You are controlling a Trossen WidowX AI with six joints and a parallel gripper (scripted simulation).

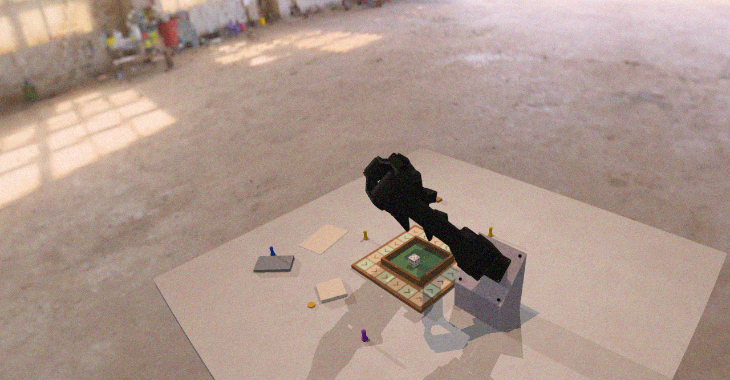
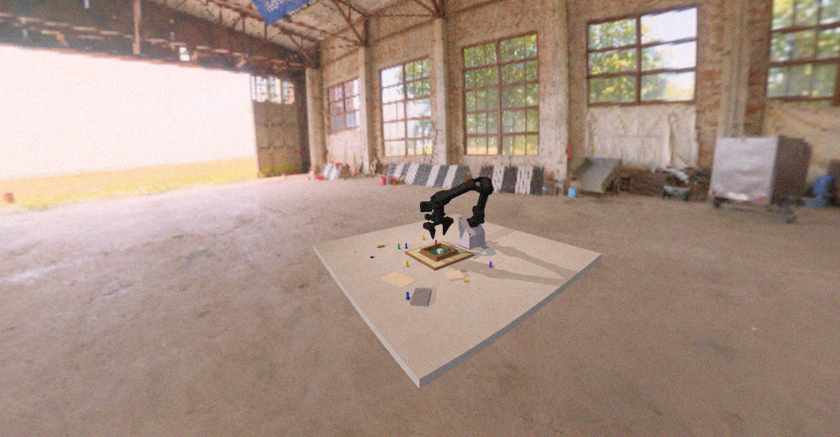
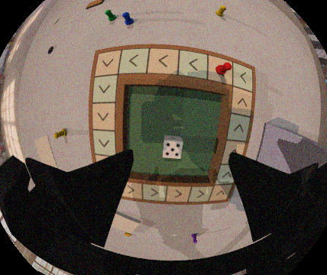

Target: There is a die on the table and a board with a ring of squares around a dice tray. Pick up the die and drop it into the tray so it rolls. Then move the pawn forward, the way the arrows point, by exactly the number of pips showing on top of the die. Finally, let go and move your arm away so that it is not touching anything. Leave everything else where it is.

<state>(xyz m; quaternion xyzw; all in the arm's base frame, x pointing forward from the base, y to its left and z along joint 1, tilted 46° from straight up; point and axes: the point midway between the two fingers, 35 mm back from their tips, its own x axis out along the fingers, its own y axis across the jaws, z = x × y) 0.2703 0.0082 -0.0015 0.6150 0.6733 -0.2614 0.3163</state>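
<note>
The white die rests in the green-floored dice tray, with five pips on its top face in the wrist view. The red pawn stands on the board. In the wrist view it is in the top row, on the square just left of the right corner, whose arrow the pawn covers. My gripper is open and empty, pointing down above the tray. The arm hides the pawn in the top view.
Off the board stand a green pawn, blue pawns, yellow pawns and a purple pawn. A grey slab, a beige block and an orange disc lie nearby. The arm's base adjoins the board.
</note>
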